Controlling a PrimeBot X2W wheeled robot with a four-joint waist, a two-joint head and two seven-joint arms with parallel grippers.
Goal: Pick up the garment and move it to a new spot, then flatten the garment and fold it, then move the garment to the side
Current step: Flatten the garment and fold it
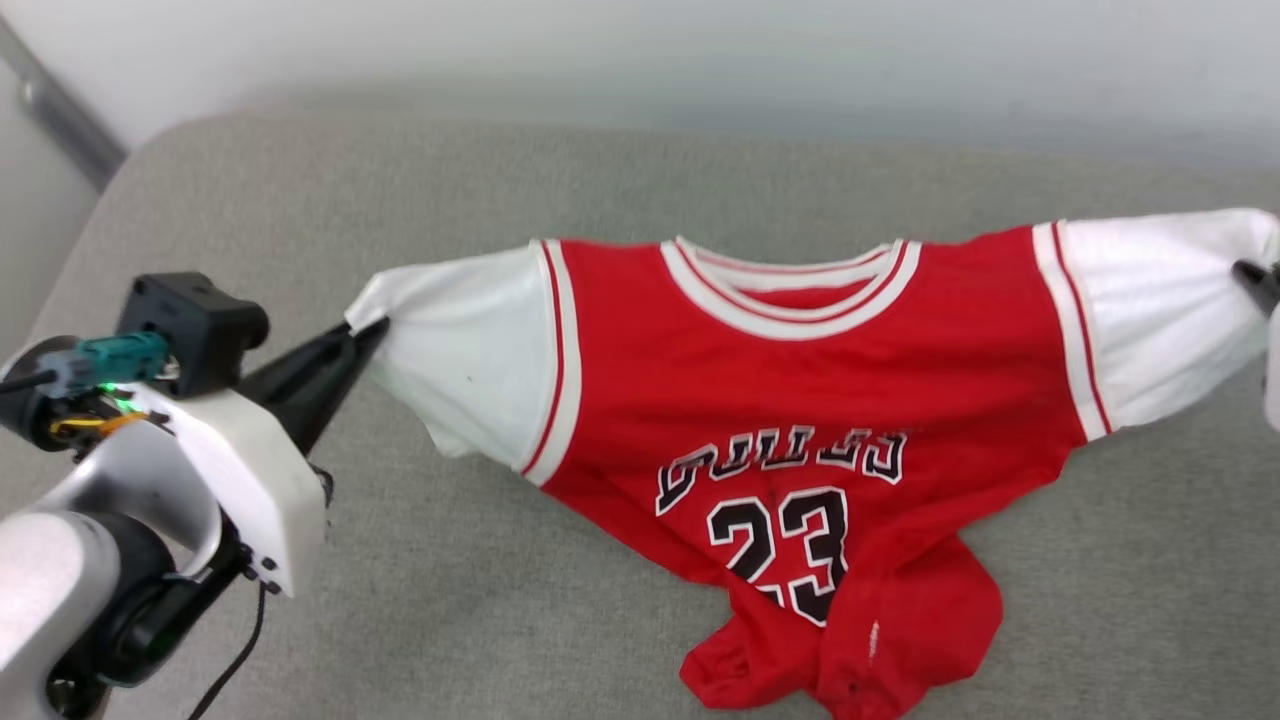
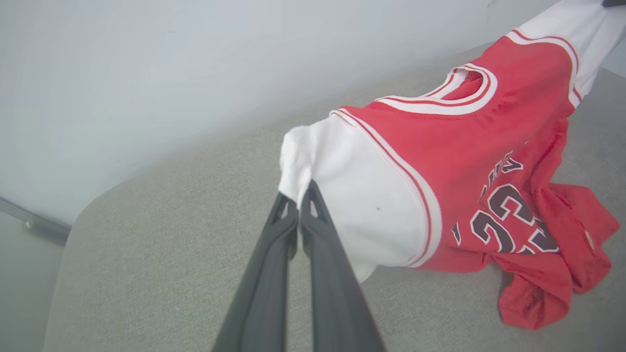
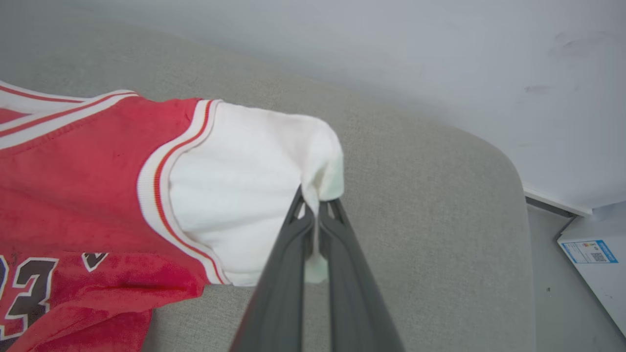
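The garment [image 1: 800, 390], a red jersey with white sleeves and a black 23, hangs stretched between both grippers over the grey cushion [image 1: 450, 600]. Its crumpled red hem rests on the cushion at the lower right of the head view. My left gripper [image 1: 368, 330] is shut on the edge of the left white sleeve [image 1: 470, 350]; the left wrist view shows the gripper [image 2: 299, 195] pinching that sleeve's cuff. My right gripper [image 1: 1255, 280] is shut on the far sleeve [image 1: 1160, 310] at the right edge; in the right wrist view the gripper [image 3: 313, 203] clamps the cuff [image 3: 323, 181].
The grey cushion [image 3: 440, 220] fills the work area, with a pale wall [image 1: 700, 50] behind it. A metal rail [image 1: 60, 110] runs at the far left. Past the cushion's right edge stands a white box with a label [image 3: 592, 254] on the floor.
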